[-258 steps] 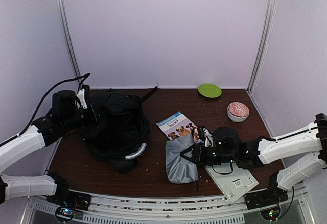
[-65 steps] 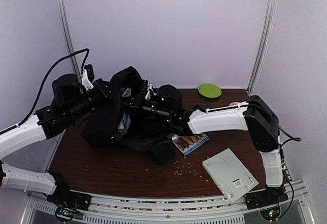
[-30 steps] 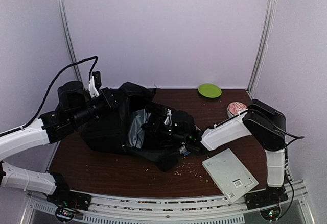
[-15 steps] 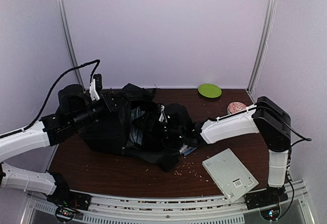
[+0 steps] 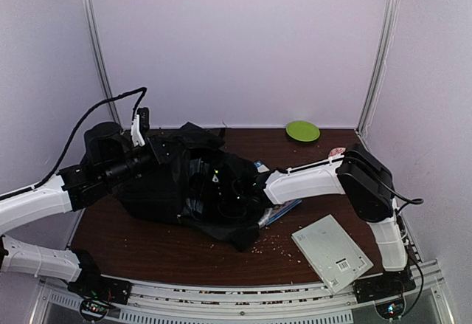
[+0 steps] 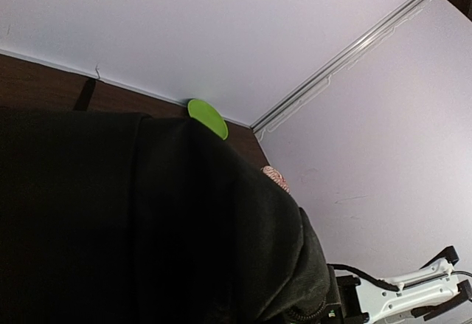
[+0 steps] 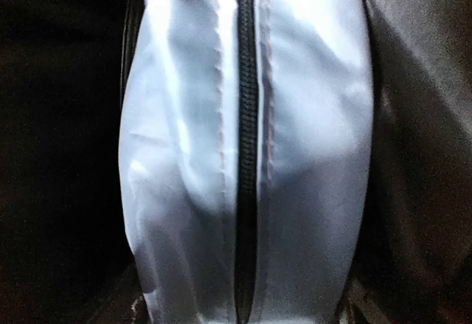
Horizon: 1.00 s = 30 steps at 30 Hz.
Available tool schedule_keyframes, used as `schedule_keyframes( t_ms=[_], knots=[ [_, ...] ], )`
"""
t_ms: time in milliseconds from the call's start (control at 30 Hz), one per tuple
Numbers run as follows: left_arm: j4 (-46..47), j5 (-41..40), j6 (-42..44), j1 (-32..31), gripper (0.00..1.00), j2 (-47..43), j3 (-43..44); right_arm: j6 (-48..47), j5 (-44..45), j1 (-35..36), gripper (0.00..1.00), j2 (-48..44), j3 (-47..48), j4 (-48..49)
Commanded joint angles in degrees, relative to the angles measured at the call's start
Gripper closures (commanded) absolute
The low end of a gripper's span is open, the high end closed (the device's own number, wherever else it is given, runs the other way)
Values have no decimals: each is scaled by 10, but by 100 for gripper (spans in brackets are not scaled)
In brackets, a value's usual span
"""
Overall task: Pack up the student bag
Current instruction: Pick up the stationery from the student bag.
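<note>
The student bag [image 5: 158,187] is a big black soft bag lying at the table's left, its mouth facing right. My left gripper [image 5: 156,149] is shut on its upper edge and holds that edge up; black fabric [image 6: 147,221] hides the fingers in the left wrist view. My right gripper [image 5: 223,191] reaches deep inside the mouth. A grey zip pouch [image 7: 243,154] fills the right wrist view, lying between dim finger shapes that stand wide apart at the lower corners. A strip of the grey pouch [image 5: 193,173] shows inside the bag.
A blue book [image 5: 284,209] pokes out under the right forearm. A white flat sheet [image 5: 332,252] lies front right, with crumbs [image 5: 269,244] beside it. A green plate [image 5: 303,131] sits at the back and a pink bowl [image 6: 276,178] by the right wall.
The right arm has pushed further left into the bag with the pouch, and its jaws have spread apart. The left gripper keeps the bag's edge raised in the same place.
</note>
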Motion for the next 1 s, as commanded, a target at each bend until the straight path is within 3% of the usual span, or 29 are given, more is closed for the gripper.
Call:
schedule_keyframes(
  t_ms=[0,200,400,967],
  knots=[
    [5,-24,18,15,100,-9,4,21,-10,3,19,35,22,-37],
    [-4,-31,22,16,100,-21,-6,22,-30,2,65,37,24,9],
    [-66,-80,46,27,100,-60,-7,27,-59,-5,100,-39,-62,171],
    [-146,-115,118,110,100,-149,-50,10,-161,-7,100,-233,-282,391]
  ],
)
